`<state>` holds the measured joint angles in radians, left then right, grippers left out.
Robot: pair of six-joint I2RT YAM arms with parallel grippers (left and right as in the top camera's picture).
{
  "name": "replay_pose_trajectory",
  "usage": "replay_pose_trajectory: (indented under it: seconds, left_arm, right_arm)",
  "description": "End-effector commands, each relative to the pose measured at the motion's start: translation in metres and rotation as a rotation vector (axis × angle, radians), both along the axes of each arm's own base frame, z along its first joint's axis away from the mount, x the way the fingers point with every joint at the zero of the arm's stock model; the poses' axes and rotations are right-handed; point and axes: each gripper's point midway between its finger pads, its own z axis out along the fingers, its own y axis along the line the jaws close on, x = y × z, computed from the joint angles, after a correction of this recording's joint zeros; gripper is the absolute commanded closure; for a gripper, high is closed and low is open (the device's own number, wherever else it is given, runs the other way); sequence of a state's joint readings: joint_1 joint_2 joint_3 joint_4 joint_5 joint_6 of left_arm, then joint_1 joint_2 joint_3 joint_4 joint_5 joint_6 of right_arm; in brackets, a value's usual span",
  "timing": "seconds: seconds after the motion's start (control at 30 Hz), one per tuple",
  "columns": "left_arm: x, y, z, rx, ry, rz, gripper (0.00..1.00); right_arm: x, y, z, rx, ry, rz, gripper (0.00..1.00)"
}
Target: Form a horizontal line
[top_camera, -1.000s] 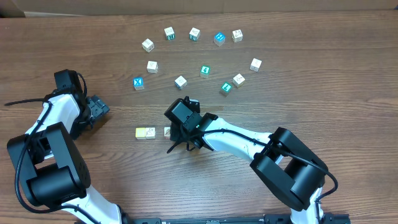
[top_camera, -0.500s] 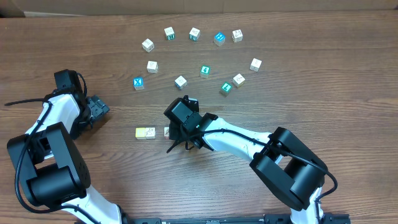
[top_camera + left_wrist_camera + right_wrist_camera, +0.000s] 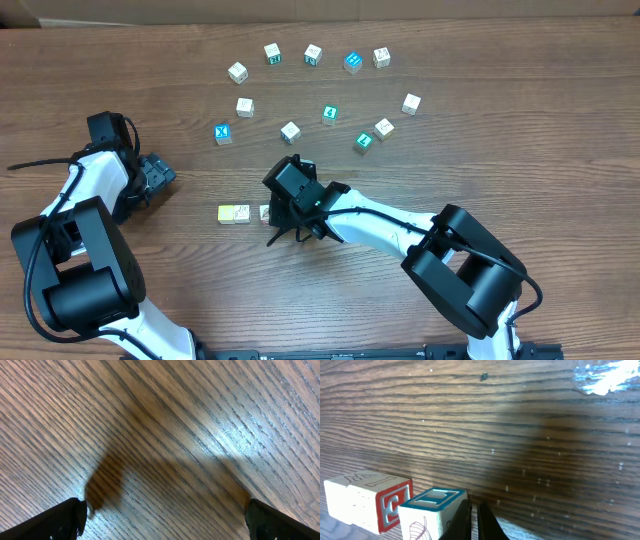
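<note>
A short row of pale letter blocks [image 3: 235, 213] lies on the wooden table left of centre. A small block with a teal letter [image 3: 266, 212] sits just to the right of that row. In the right wrist view the teal block [image 3: 432, 510] stands close beside a red-lettered block [image 3: 370, 497]. My right gripper [image 3: 277, 215] is shut, and its closed fingertips [image 3: 475, 520] rest against the teal block's right side. My left gripper [image 3: 160, 175] is open and empty over bare wood [image 3: 165, 515] at the far left.
Several more letter blocks lie scattered across the far half of the table, from one at the left [image 3: 222, 133] through a blue one [image 3: 352, 62] to one at the right [image 3: 411, 103]. The nearest to my right arm is a white block [image 3: 290, 131].
My right gripper has shifted slightly left, and the teal block has slid a little closer to the row. The left arm has not moved.
</note>
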<state>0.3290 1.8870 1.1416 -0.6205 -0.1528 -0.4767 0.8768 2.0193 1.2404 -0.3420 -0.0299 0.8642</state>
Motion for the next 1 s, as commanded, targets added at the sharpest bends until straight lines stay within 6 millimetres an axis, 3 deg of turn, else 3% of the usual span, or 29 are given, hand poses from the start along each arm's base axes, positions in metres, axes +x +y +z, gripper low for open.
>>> replay_pose_trajectory:
  seconds: [0.0,0.33,0.7,0.97]
  left_arm:
    - [-0.006,-0.002,-0.008,-0.004,0.03,0.001,0.01]
    - [-0.006,-0.002,-0.008,-0.004,0.03,0.001,0.01]
    - [-0.006,-0.002,-0.008,-0.004,0.03,0.001,0.0]
    - [-0.006,-0.002,-0.008,-0.004,0.03,0.002,0.0]
  right_arm:
    - [-0.003,0.003,-0.003,0.01,0.002,0.011,0.96]
    - [-0.015,-0.011,-0.013,-0.044,0.077,-0.032,0.96]
    - [-0.02,0.009,-0.006,0.017,0.061,0.0,0.96]
    - [-0.019,0.008,-0.006,0.012,0.051,0.003,0.96]
